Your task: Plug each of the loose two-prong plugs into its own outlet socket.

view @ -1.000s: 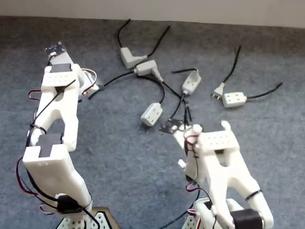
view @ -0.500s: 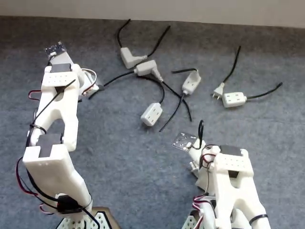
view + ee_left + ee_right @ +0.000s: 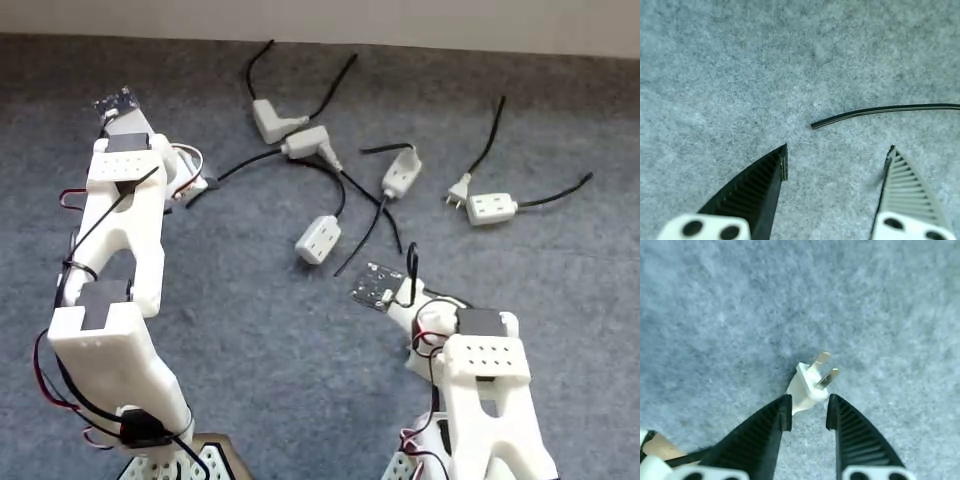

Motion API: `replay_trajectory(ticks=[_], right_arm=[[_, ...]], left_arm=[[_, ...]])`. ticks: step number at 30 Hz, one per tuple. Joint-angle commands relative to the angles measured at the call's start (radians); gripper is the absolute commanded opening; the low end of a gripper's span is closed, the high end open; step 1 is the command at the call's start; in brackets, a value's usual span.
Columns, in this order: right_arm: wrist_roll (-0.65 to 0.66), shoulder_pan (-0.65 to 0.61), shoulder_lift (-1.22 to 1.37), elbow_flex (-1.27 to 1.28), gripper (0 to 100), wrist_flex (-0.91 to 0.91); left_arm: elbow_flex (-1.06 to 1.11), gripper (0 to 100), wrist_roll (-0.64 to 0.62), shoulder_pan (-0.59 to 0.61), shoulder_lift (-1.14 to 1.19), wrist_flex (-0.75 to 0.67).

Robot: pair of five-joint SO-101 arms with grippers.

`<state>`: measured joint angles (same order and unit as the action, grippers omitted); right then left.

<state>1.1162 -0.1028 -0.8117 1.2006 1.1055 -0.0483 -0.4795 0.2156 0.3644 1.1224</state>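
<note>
My right gripper point(image 3: 809, 402) is opening around a white two-prong plug point(image 3: 807, 385), whose brass prongs point away from me just above the grey carpet. In the high view the right arm point(image 3: 480, 370) sits at the front right, and a black cord point(image 3: 411, 265) loops up by its wrist. My left gripper point(image 3: 838, 152) hangs open over bare carpet, just short of a black cable end point(image 3: 812, 125). It shows at the left in the high view point(image 3: 192, 187). White outlet sockets lie at the centre point(image 3: 318, 240), behind it point(image 3: 400, 175) and at the right point(image 3: 491, 207), the last with a loose plug point(image 3: 458, 191) beside it.
Two more white cord pieces, an angled one point(image 3: 270, 122) and a straight one point(image 3: 305, 142), lie at the back centre with black cords trailing. A long black cable point(image 3: 365, 225) crosses the middle. The left arm point(image 3: 120, 230) runs along the left side.
The right arm drew back from the cables toward the front, then edged a little forward and left. The left arm has not moved.
</note>
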Motion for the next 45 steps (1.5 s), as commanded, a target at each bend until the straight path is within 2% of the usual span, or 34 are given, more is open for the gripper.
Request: replay_trajectory(ticks=[1,14,16,20,24,34,41,45], right_arm=[[-0.061,-0.047,0.016,-0.039,12.7,-0.022],[-0.084,-0.061,0.223,-0.047,12.4,-0.030],[-0.091,-0.059,0.249,-0.042,12.3,-0.079],[-0.222,-0.062,0.305,-0.042,12.3,-0.214],[-0.307,-0.070,0.331,-0.059,12.3,-0.246],[-0.454,-0.087,0.305,-0.134,12.3,-0.237],[-0.474,-0.087,0.305,-0.298,12.7,-0.018],[-0.474,-0.087,0.309,-0.338,12.7,0.001]], left_arm=[[-0.013,31,-0.006,0.002,-0.051,-0.015],[-0.015,31,-0.006,0.002,-0.051,-0.012],[-0.015,31,-0.006,0.002,-0.051,-0.011],[-0.015,31,-0.006,0.002,-0.051,-0.011],[-0.015,31,-0.006,0.002,-0.051,-0.011],[-0.016,31,-0.006,0.002,-0.051,-0.011],[-0.015,31,-0.006,0.002,-0.051,-0.011],[-0.015,31,-0.006,0.002,-0.051,-0.011]])
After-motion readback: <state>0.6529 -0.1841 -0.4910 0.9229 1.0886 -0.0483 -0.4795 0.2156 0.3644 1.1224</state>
